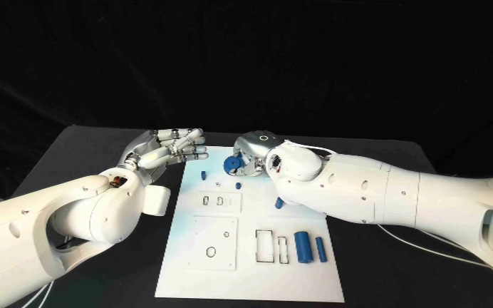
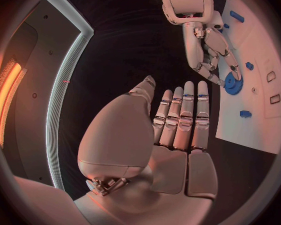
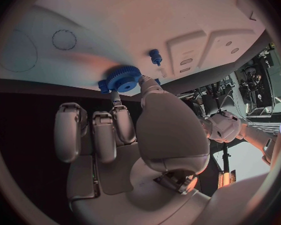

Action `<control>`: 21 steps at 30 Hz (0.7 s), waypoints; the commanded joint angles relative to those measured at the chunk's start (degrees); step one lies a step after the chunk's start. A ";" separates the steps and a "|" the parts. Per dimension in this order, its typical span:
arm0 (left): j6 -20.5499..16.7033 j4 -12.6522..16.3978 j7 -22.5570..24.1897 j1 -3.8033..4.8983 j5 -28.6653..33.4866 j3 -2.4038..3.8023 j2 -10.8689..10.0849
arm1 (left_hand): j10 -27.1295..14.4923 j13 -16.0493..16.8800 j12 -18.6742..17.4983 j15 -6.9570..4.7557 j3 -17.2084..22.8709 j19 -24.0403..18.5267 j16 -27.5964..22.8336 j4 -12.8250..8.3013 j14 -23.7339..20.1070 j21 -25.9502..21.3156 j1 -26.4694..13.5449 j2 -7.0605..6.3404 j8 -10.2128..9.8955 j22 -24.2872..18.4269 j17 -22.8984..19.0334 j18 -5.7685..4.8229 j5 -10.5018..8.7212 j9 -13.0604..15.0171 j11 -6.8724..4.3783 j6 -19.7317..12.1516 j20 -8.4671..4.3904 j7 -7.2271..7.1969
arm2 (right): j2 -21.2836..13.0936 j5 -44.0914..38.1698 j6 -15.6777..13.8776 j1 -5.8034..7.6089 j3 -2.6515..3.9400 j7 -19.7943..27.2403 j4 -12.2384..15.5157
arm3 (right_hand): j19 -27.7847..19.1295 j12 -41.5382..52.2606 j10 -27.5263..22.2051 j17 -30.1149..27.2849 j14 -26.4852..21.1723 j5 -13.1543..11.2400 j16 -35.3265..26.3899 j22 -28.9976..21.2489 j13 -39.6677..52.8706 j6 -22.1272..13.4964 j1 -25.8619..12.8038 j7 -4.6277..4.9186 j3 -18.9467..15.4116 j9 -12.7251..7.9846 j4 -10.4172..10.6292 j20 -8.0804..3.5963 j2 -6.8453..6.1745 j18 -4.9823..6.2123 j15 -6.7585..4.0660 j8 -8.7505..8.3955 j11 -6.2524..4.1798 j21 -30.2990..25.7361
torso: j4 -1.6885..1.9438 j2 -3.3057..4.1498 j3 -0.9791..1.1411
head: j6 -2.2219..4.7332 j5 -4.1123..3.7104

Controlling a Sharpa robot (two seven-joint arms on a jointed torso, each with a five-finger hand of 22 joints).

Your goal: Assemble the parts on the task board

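Observation:
The white task board (image 1: pixel 195 272) lies in the middle of the black table. My right hand (image 1: pixel 255 152) hovers over the board's far end and pinches a blue gear (image 1: pixel 234 164) between thumb and a finger; the right wrist view shows the gear (image 3: pixel 123 78) at the fingertips, just above the board (image 3: pixel 115 15). Small blue pegs (image 1: pixel 204 175) (image 1: pixel 239 186) (image 1: pixel 278 202) stand on the board near it. My left hand (image 1: pixel 169 147) is held above the table beside the board's far left corner, fingers straight and apart, holding nothing (image 2: pixel 178 125).
A thick blue cylinder (image 1: pixel 303 246) and a thin blue pin (image 1: pixel 320 249) lie on the board's near right part, next to rectangular recesses (image 1: pixel 265 245). A raised square plate (image 1: pixel 214 242) with holes sits near left. Bare black table flanks the board.

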 commanded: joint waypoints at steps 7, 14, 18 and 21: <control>0.67 0.05 0.18 0.07 -0.26 0.05 0.02 | -0.25 -0.09 -0.33 0.47 0.10 0.43 -0.20 -0.45 0.08 0.36 0.70 0.19 -0.38 -0.02 0.07 0.25 -0.19 -0.09 0.12 -0.16 -0.05 0.40 | -0.51 2.23 3.52 -0.04 -0.09 0.25 -0.05 | 0.45 0.95 1.04 11.62 5.20 2.13 0.41 3.79 3.21 0.91 -5.13 -0.12 -0.69 0.29 0.17 0.21 1.85 -0.89 0.04 -0.36 -0.15 0.14 | 0.00 0.01 0.05 | 0.06 0.00; 0.55 -0.05 0.17 0.07 -0.26 0.05 0.00 | -0.30 -0.10 -0.39 0.48 0.15 0.43 -0.26 -0.58 0.11 0.37 0.84 0.25 -0.47 -0.02 0.09 0.25 -0.18 -0.09 0.15 -0.20 -0.05 0.44 | -1.07 2.04 2.92 -0.03 -0.11 -0.10 0.03 | 0.56 1.03 1.13 11.68 5.21 2.00 0.43 3.95 3.33 0.96 -5.16 -0.13 -0.76 0.31 0.06 0.20 1.59 -0.93 0.03 -0.43 -0.16 0.26 | 0.07 -0.02 0.01 | 0.02 0.02; 0.55 -0.10 0.16 0.07 -0.26 0.05 -0.04 | -0.30 -0.10 -0.39 0.48 0.15 0.43 -0.26 -0.58 0.11 0.37 0.84 0.25 -0.47 -0.02 0.09 0.25 -0.18 -0.09 0.15 -0.20 -0.05 0.44 | -2.05 1.51 1.08 -0.03 -0.11 -0.31 1.07 | 0.67 1.06 1.16 11.79 5.24 2.13 0.47 4.11 3.36 1.00 -5.15 -0.15 -0.75 0.32 0.03 0.19 1.51 -0.97 0.02 -0.45 -0.17 0.38 | 0.06 0.01 0.04 | 0.02 -0.03; 0.55 -0.18 0.17 0.07 -0.26 0.05 -0.09 | -0.33 -0.10 -0.42 0.49 0.18 0.44 -0.30 -0.69 0.12 0.39 0.95 0.26 -0.52 -0.03 0.11 0.26 -0.18 -0.09 0.16 -0.22 -0.06 0.46 | -3.62 1.08 -1.29 -0.03 -0.08 -0.29 2.75 | 0.79 1.14 1.24 11.94 5.27 2.42 0.52 4.29 3.47 1.07 -4.98 -0.17 -0.65 0.35 -0.04 0.18 1.45 -1.01 0.01 -0.49 -0.20 0.53 | -0.04 0.00 0.06 | 0.02 0.11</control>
